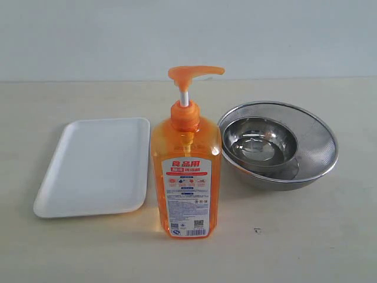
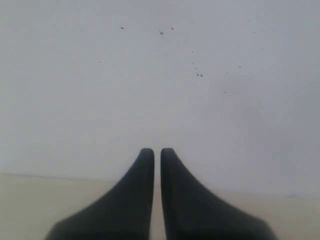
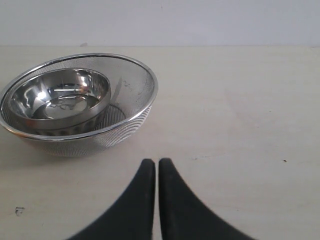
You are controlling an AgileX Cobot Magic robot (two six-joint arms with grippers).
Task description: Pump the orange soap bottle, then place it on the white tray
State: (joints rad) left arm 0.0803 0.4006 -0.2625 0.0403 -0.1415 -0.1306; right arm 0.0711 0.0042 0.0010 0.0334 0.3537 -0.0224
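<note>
The orange soap bottle (image 1: pixel 186 177) stands upright in the middle of the table, its orange pump head (image 1: pixel 194 73) raised on a white stem and its spout turned right. Just left of it lies the white tray (image 1: pixel 94 166), flat and bare. Neither arm shows in the exterior view. My left gripper (image 2: pixel 157 152) is shut with nothing between its dark fingers, facing a pale wall and a strip of table. The right gripper (image 3: pixel 157 163) is likewise shut on nothing, low over the table; neither bottle nor tray appears in the wrist views.
A round steel mesh bowl (image 1: pixel 318 147) with a smaller steel bowl (image 1: pixel 262 140) nested inside sits right of the bottle. In the right wrist view the mesh bowl (image 3: pixel 127 115) lies ahead of the gripper. A pale wall bounds the table's far edge.
</note>
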